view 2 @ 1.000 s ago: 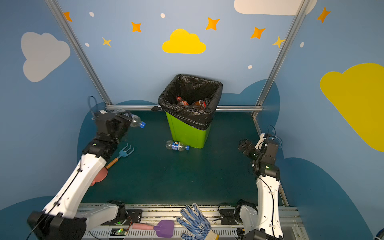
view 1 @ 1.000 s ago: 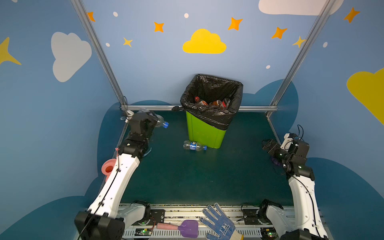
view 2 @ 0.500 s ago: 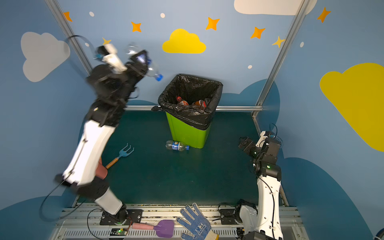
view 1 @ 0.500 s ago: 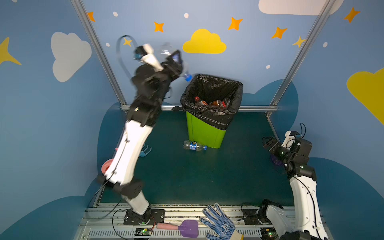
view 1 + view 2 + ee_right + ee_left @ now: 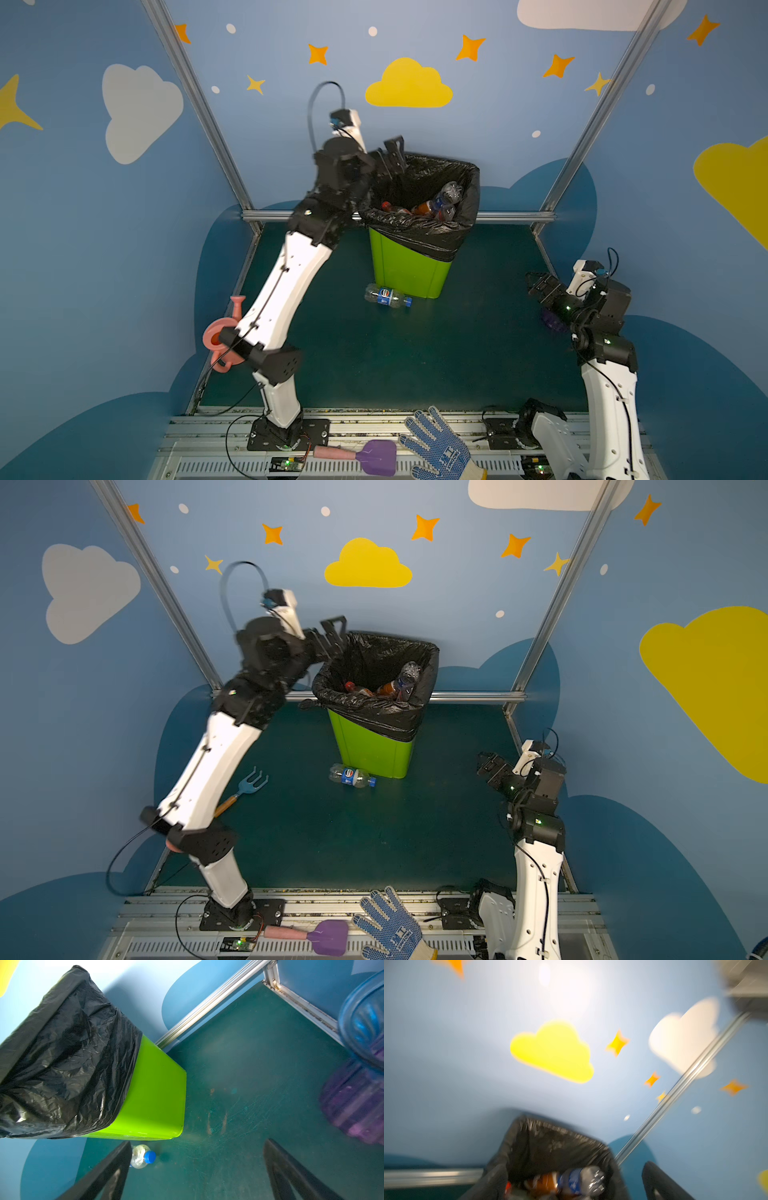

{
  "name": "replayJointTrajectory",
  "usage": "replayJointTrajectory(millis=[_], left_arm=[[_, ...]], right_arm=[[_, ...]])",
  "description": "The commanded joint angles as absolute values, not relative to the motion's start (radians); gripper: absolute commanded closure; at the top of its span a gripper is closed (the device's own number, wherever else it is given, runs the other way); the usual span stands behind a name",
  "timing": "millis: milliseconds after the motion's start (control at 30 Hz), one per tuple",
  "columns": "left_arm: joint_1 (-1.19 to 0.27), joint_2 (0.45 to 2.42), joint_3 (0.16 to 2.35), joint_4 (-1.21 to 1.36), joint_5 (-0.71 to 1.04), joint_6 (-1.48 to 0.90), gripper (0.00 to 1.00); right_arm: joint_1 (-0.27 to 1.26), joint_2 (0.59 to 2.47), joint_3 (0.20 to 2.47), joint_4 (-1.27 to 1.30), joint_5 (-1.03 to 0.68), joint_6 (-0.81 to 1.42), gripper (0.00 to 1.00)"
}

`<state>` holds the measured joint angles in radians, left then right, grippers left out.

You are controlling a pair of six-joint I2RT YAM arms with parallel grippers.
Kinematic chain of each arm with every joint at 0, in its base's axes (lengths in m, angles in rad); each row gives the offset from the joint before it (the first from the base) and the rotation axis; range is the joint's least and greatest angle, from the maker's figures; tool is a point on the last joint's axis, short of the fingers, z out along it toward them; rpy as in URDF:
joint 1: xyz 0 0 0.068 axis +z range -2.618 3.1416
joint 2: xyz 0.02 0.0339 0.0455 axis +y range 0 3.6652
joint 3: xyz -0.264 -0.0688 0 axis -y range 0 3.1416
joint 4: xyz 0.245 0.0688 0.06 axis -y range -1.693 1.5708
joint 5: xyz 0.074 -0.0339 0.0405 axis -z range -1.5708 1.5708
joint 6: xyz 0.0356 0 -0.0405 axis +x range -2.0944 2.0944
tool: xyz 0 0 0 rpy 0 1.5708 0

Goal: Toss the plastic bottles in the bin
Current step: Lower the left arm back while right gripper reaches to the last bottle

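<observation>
Plastic bottles (image 5: 432, 203): several, heaped inside the bin (image 5: 409, 270), which is lime-green with a black liner (image 5: 415, 232) and stands at the back of the table (image 5: 374, 365). One Pepsi bottle (image 5: 386, 296), blue-capped, lies on its side just in front of the bin's base. Left gripper (image 5: 392, 156): above the bin's rim, blurred, jaws apparently apart and empty. Right gripper (image 5: 538, 286): low at the right, jaws spread wide, holding nothing. Step in hand, by judgement: a drop completed. Next: the lying bottle calls for a low approach clear of the bin wall and a pinch across its body.
</observation>
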<state>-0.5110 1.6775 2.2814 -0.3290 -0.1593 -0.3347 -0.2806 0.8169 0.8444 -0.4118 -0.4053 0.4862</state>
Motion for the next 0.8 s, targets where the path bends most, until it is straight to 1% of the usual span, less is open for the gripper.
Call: replayJointTrajectory(millis=[0, 100, 200, 267, 367, 433, 567, 700, 767], left_arm=[[-0.510, 1.576, 2.118, -0.211, -0.206, -0.273, 0.00], [-0.508, 1.484, 1.952, -0.141, -0.233, -0.274, 0.00], [-0.487, 1.403, 1.830, -0.131, -0.261, -0.291, 0.00], [-0.456, 1.347, 1.749, -0.154, -0.278, -0.323, 0.00], [-0.372, 1.235, 1.546, -0.167, -0.275, -0.426, 0.00], [-0.308, 1.148, 1.375, -0.157, -0.285, -0.505, 0.00], [-0.188, 1.031, 1.126, -0.228, -0.280, -0.645, 0.00], [-0.125, 0.951, 0.924, -0.292, -0.275, -0.725, 0.00], [-0.102, 0.925, 0.845, -0.322, -0.271, -0.755, 0.00]], right_arm=[[-0.264, 0.826, 0.817, -0.359, -0.458, 0.527, 0.04], [-0.214, 0.816, 0.797, -0.348, -0.438, 0.512, 0.05], [-0.153, 0.798, 0.784, -0.348, -0.392, 0.496, 0.05], [-0.100, 0.792, 0.774, -0.343, -0.376, 0.497, 0.05], [0.017, 0.788, 0.746, -0.320, -0.321, 0.503, 0.05], [0.124, 0.800, 0.728, -0.297, -0.264, 0.503, 0.06], [0.348, 0.872, 0.725, -0.256, -0.147, 0.475, 0.08], [0.618, 1.024, 0.807, -0.268, 0.011, 0.355, 0.07], [0.720, 1.124, 0.873, -0.293, 0.065, 0.299, 0.07]])
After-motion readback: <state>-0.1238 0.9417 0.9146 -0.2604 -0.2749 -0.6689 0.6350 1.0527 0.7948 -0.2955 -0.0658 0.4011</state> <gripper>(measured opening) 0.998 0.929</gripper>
